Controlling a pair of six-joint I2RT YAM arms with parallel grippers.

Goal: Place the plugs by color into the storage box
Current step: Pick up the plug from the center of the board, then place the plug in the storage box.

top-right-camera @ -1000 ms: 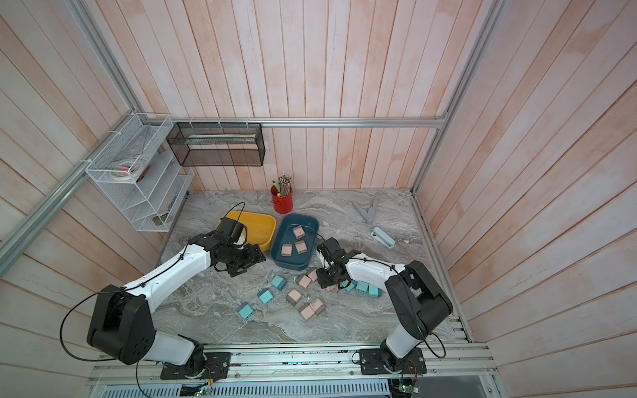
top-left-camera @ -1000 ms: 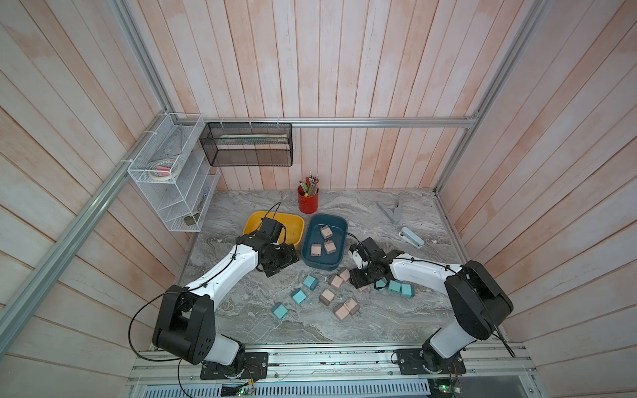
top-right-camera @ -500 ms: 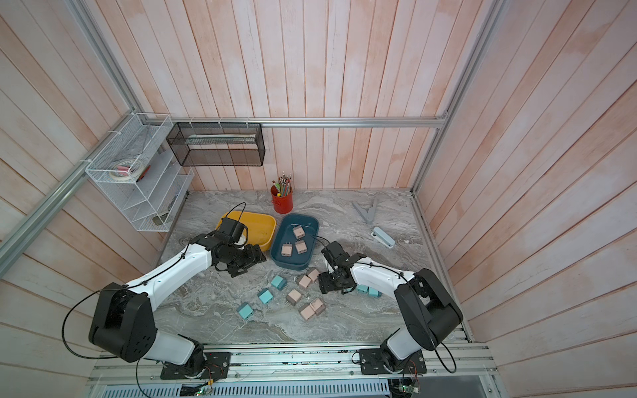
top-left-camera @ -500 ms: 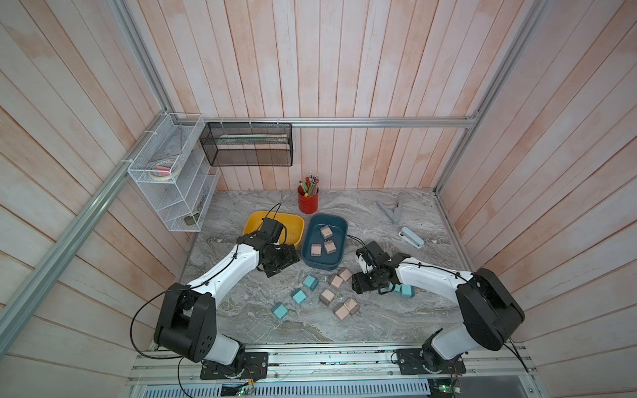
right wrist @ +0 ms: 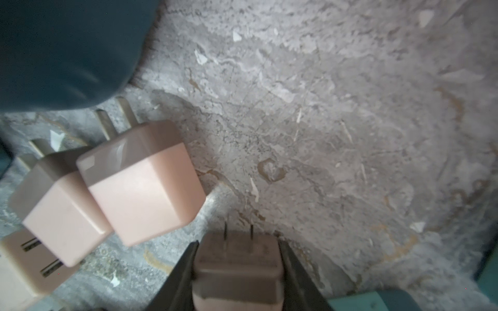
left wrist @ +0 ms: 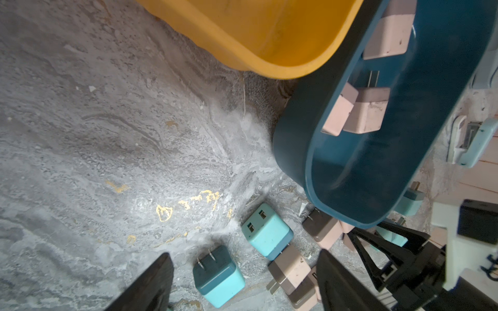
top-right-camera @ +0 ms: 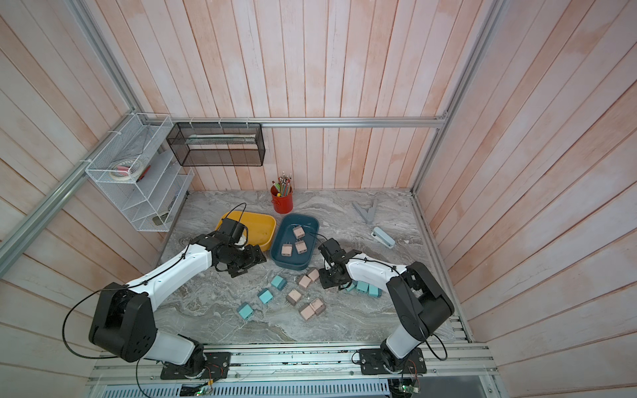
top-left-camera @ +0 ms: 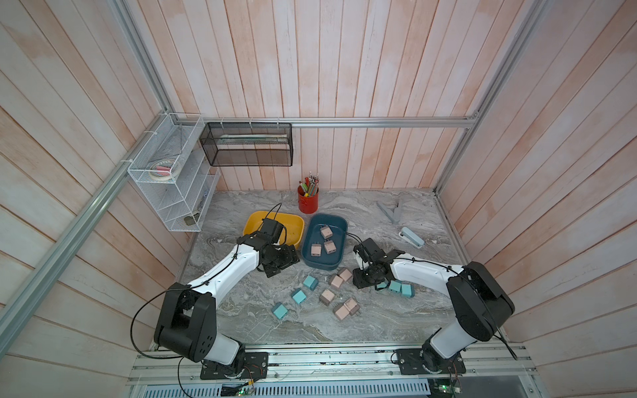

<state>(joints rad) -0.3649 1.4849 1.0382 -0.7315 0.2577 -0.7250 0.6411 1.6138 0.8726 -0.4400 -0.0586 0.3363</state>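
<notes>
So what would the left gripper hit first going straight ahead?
Likely the teal cube-shaped plastic plug framed by the open left gripper; depth is unclear, so maybe the grey marble tabletop beside it.

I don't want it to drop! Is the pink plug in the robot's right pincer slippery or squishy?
Probably stiff, not squishy: the pink plug looks boxy and undented in the right pincer. Maybe a little slippery, since the loose plug beside it shines glossy. Unlikely to roll: its sides look flat.
</notes>
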